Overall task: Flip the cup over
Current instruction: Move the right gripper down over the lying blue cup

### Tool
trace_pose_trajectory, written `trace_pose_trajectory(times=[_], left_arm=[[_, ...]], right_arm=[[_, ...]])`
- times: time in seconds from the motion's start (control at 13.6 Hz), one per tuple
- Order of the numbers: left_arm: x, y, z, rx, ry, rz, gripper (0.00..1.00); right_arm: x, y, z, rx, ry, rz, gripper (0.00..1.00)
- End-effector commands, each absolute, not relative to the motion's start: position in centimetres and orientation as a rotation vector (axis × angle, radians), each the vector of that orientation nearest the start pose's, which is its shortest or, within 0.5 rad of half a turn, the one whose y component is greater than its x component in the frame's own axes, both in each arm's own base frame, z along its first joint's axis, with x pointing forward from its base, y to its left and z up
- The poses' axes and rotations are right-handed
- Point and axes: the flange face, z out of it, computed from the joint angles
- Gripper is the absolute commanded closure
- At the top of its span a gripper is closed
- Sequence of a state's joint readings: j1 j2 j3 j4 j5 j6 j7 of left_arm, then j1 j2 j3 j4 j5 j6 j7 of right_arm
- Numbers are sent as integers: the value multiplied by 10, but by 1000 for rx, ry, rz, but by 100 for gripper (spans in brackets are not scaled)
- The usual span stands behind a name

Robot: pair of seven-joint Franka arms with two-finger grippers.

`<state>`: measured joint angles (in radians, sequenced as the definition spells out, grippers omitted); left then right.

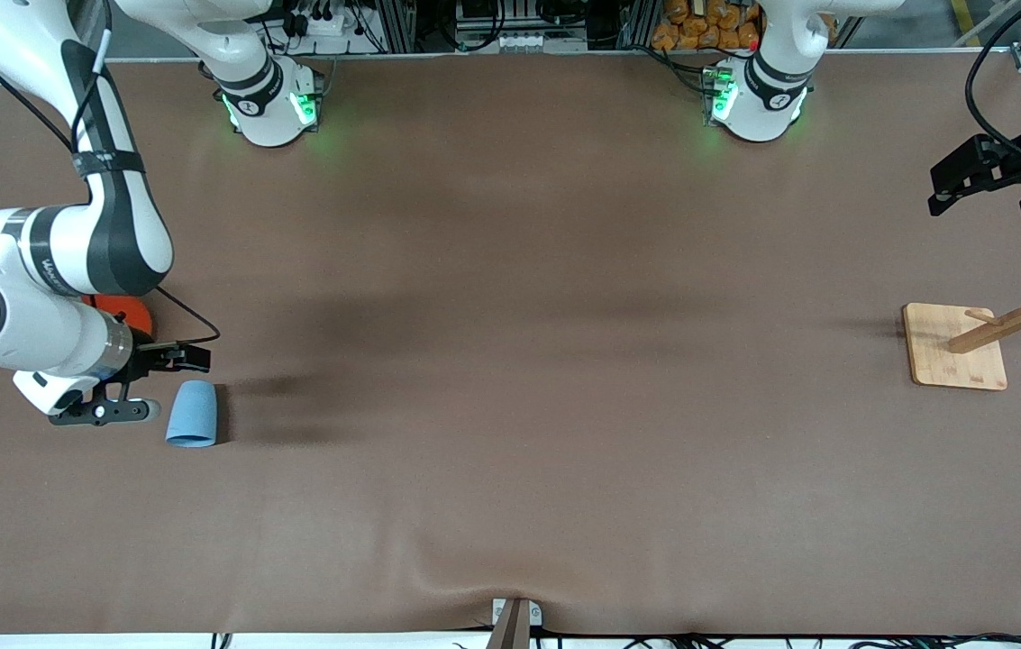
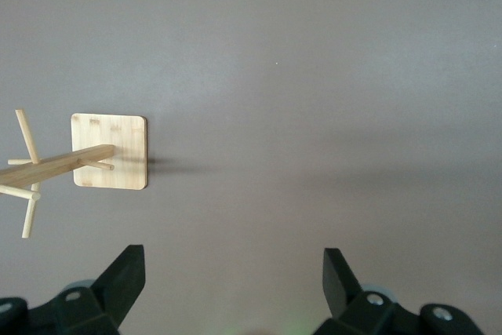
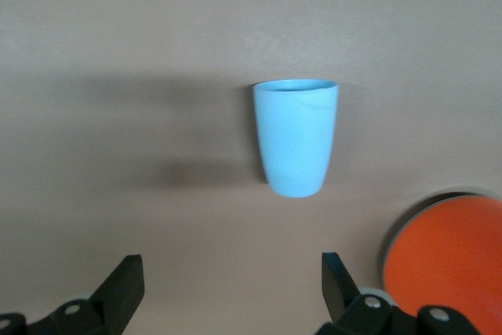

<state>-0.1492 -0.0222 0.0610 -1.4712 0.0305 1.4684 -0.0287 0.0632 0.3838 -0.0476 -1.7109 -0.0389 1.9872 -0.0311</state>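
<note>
We see one wide brown table, matte cloth-like cover w/ a soft wrinkle at lower centre of the front view. Two white Franka arms w/ black joints; bases at top of that view.

One orange can, round, smooth top w/ a grey rim, is mostly hidden under the right arm in the front view, middle of that frame's edge on the right arm's end; it sits farther from the front camera than the cup.

One wooden rack: flat, pale square base w/ rounded corners, plus a slanted post carrying thin pegs, mid-frame toward the left arm's end of the table.

One cup, small, light blue, matte, tapered, no handle. It lies on its side on the table, lower part of the front view toward the right arm's end, wider rim pointing toward the front camera.

Right gripper is well above the table, short of the cup, not touching it; black fingers spread wide, nothing between them. In the right wrist view the cup sits mid-frame, ahead of the gap between the fingers.

Left gripper waits over bare table in the upper corner of the front view on the left arm's end, fingers wide apart, holding nothing.
</note>
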Motion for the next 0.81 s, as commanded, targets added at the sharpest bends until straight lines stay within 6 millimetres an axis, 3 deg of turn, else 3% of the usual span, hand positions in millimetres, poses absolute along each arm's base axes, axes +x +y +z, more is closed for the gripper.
trace_pose_trajectory(times=[0.0,0.37,0.73], left_arm=[[531,-42,679,-3121,99,-30,0],[530,-38,675,-3120,89,8,0],[528,-37,677,-3121,86,8,0]], right_arm=[[651,-11,338,-3233,-178,146,0],[661,-50,294,-3221,-273,92,0],[670,-54,264,-3224,-277,20,0]])
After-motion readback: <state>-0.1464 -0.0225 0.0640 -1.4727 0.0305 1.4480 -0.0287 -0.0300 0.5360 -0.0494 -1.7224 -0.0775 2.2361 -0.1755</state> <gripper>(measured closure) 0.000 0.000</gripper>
